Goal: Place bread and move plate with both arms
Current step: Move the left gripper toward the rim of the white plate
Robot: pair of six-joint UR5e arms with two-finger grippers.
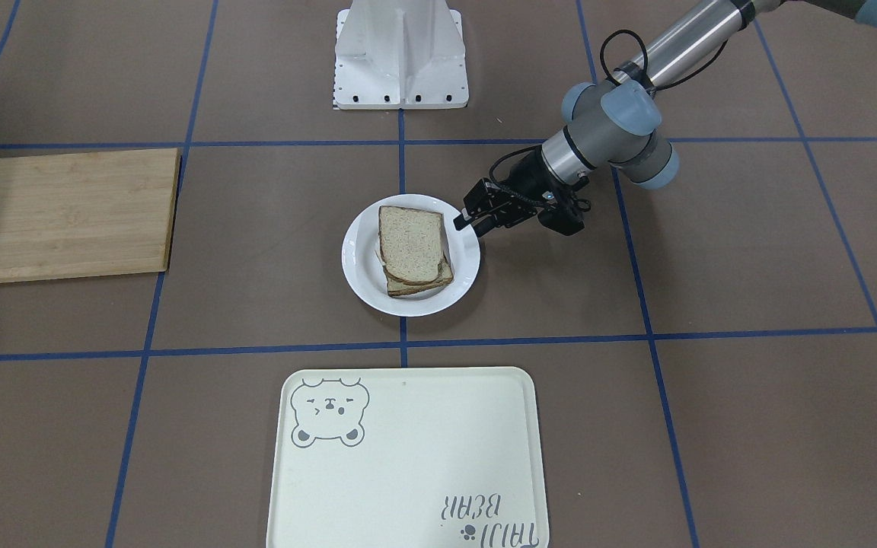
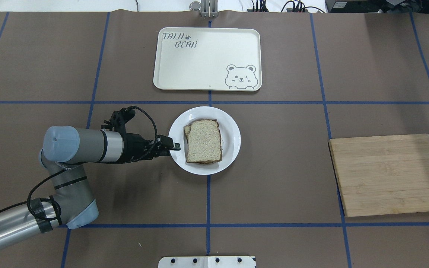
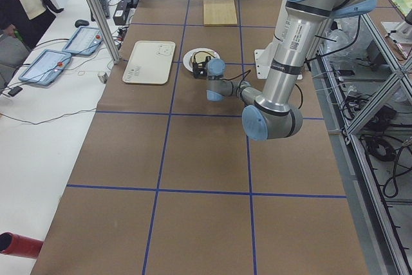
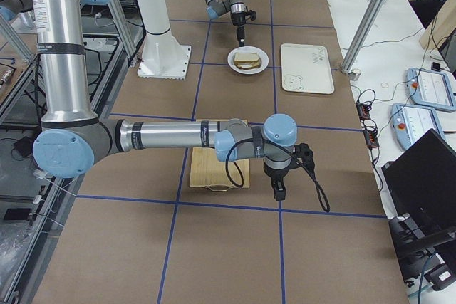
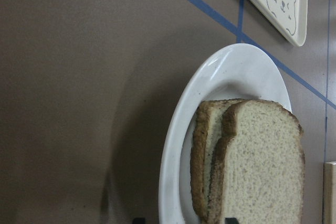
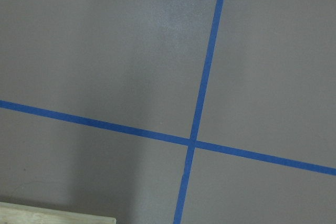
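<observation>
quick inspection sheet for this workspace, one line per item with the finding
surface: table cover, brown with a blue tape grid
job's things: bread lies on another slice on the plate, mid-table
clutter: bear tray beyond the plate; wooden board on robot's right
grippers: left claw at plate's rim, tips apart; right claw past the board, state unclear
cables: black loop on left wrist, beside the plate
surroundings: control pendants and laptop beside the table
</observation>
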